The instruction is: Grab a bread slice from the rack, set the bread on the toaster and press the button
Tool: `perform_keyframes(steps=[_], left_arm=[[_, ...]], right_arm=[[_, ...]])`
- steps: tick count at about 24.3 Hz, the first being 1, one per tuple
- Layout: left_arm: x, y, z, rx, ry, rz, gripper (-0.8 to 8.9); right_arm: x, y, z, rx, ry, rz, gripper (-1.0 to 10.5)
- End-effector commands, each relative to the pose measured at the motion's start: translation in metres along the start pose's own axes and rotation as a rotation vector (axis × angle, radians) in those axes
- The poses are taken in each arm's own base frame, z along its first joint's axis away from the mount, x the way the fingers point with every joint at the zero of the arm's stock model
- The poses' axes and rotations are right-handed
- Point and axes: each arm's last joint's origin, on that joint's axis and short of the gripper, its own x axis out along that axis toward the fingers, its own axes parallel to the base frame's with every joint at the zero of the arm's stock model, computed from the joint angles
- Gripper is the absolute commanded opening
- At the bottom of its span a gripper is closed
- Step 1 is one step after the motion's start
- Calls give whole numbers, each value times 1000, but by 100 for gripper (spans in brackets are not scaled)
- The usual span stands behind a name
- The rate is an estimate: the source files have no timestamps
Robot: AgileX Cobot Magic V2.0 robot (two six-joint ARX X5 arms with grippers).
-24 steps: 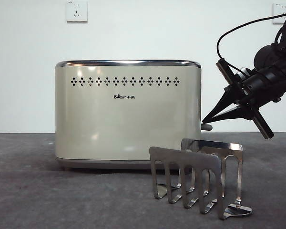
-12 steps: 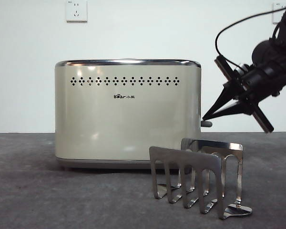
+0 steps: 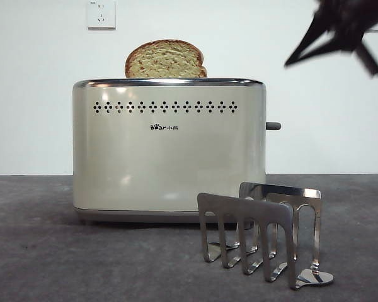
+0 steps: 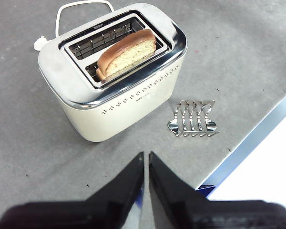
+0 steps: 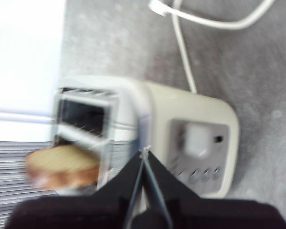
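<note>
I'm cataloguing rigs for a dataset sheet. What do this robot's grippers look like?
Both are black throughout. The left gripper has two long wedge-shaped jaws tapering to thin tips. The right gripper looks the same, though blurred; from the front it shows as a dark, pointed shape. No markings or cables show now.

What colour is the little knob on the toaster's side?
Dark grey; the knob shows best in the front view, against the white wall.

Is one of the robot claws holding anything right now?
No. Both claws are shut on nothing. The brown-crusted slice of bread sticks out of the cream boxy toaster.
</note>
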Motion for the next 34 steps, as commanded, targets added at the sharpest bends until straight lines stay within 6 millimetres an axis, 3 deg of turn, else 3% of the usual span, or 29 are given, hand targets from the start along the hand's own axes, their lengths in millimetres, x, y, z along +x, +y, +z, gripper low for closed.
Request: perform_keyframes(steps=[1,7,10,13,19,25,31,34], left_arm=[[1,0,-1,10,0,2,18],[7,0,2,11,20,7,18],[14,-1,5,12,40,9,18],[23,-2,9,13,68,12,18],[47,-3,18,16,141,20,18],[71,-2,25,8,210,42,18],[69,19,25,-14,201,117,18],[66,35,22,38,84,176,18]], right_arm=[[-32,30,-10,-120,-59,-12,0],[-120,102,-58,-503,-150,-153,0],[-141,118,-72,-628,-153,-192,0],[-155,129,-80,-631,-147,-230,0],[-170,141,-87,-617,-141,-278,0],[-171,142,-86,-615,-138,-279,0],[-163,136,-78,-594,-113,-291,0],[-159,133,-72,-583,-98,-298,0]])
